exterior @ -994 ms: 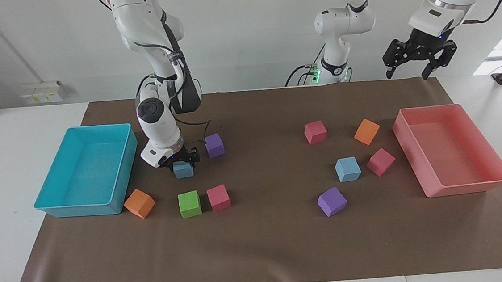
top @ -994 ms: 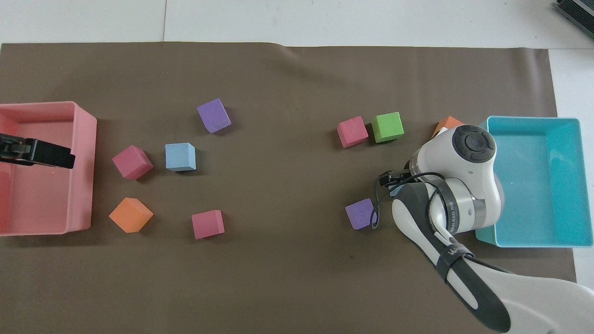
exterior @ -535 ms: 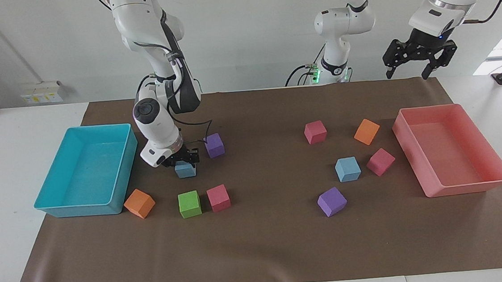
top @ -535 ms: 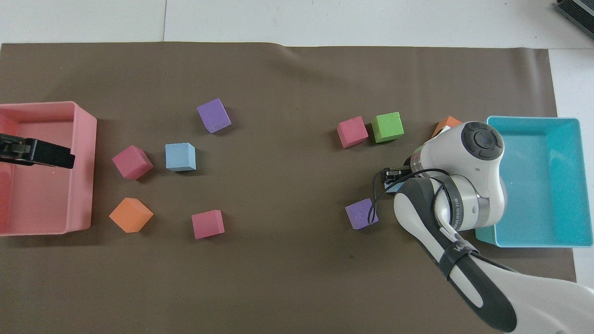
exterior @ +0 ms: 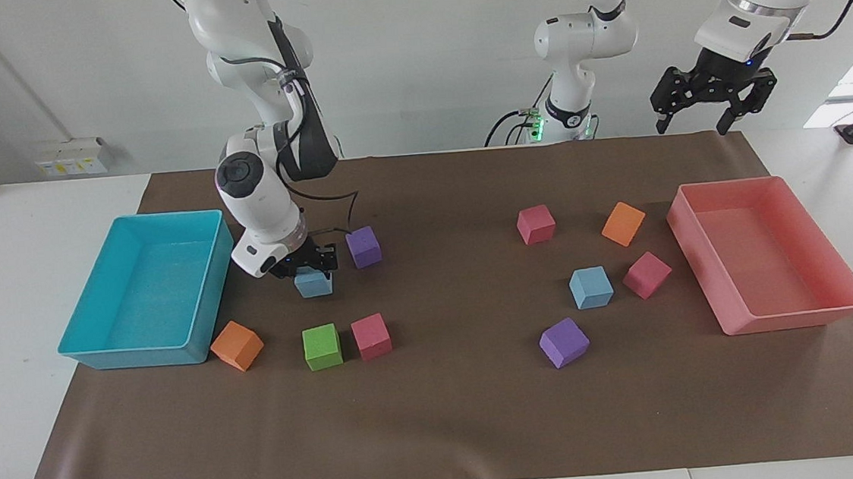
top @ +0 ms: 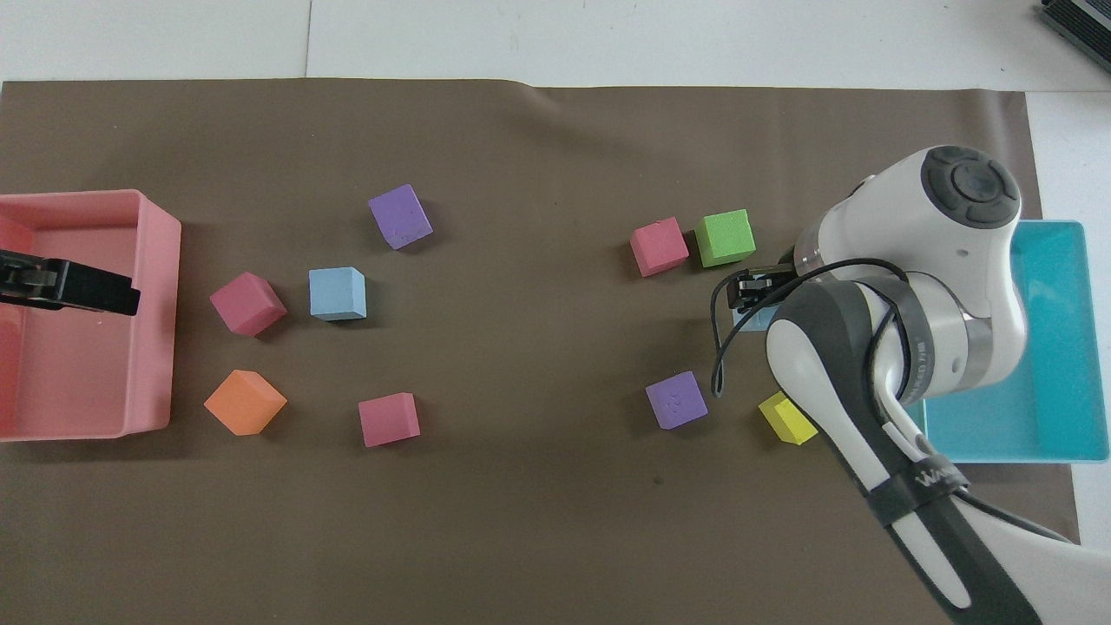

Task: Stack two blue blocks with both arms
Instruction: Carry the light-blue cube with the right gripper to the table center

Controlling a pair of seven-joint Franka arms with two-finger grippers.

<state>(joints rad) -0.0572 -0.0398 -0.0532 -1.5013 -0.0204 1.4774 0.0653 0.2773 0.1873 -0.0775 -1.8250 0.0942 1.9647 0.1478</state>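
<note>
My right gripper (exterior: 308,268) is shut on one blue block (exterior: 313,284) and holds it well above the mat, beside a purple cube (exterior: 363,246). In the overhead view the arm hides most of this block (top: 746,319), and the gripper (top: 752,291) shows beside it. The second blue block (exterior: 591,287) rests on the mat toward the left arm's end, between a pink cube (exterior: 646,275) and a purple cube (exterior: 564,342); it also shows in the overhead view (top: 338,293). My left gripper (exterior: 712,99) is open and empty, waiting high over the pink tray (exterior: 790,314).
A turquoise tray (exterior: 131,358) stands at the right arm's end. Orange (exterior: 237,346), green (exterior: 322,347) and pink (exterior: 371,337) cubes lie farther from the robots than the held block. A yellow block (top: 787,418) lies by the right arm. Pink (exterior: 536,224) and orange (exterior: 623,223) cubes lie near the pink tray.
My right arm has risen with the blue block in its gripper, lifting it well off the mat and uncovering the yellow block. The left arm has not moved.
</note>
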